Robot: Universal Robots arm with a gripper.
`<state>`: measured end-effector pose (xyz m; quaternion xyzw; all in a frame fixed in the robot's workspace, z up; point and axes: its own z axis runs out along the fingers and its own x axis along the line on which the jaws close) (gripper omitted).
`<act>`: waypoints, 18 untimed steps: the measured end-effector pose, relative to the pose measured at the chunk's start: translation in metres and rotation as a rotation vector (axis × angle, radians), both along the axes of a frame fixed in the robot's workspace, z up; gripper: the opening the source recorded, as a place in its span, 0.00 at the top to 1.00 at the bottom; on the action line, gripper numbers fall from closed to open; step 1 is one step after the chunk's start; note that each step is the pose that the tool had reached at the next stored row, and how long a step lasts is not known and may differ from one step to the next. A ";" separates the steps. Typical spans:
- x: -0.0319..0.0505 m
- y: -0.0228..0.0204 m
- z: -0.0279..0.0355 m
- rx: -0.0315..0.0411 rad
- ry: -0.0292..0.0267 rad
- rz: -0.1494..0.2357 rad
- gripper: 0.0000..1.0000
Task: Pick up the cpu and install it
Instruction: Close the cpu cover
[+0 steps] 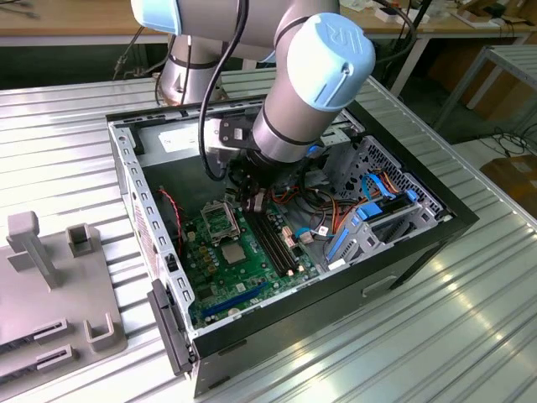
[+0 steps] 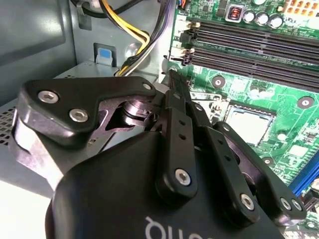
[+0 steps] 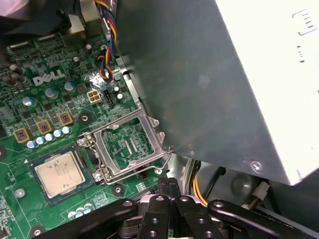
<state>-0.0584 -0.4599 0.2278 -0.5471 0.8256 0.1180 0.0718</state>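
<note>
The cpu (image 3: 59, 172), a small square chip with a silver-grey top, lies flat in its seat on the green motherboard (image 3: 45, 89). It also appears as a pale square (image 2: 249, 124) and a small silvery square (image 1: 232, 252). Right beside it the metal-framed socket lid (image 3: 130, 144) stands flipped open. My gripper (image 3: 168, 185) is shut, its black fingers (image 2: 175, 107) pressed together with nothing between them. It hovers just off the open lid's edge, a short way from the cpu and not touching it.
The grey power-supply box (image 3: 224, 74) looms close beside the gripper, with yellow and black cables (image 2: 134, 35) under it. Black memory slots (image 2: 259, 45) run along the board. The case walls (image 1: 126, 168) hem in the arm. A grey fixture (image 1: 50, 285) stands at the exterior view's left.
</note>
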 end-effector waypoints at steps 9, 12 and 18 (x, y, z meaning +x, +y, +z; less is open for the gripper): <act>0.0000 0.0001 -0.0027 0.0111 -0.0001 0.000 0.89; 0.0000 0.0001 -0.0028 0.0111 -0.0001 0.000 0.89; 0.0001 0.0002 -0.0048 0.0110 -0.0002 0.000 0.89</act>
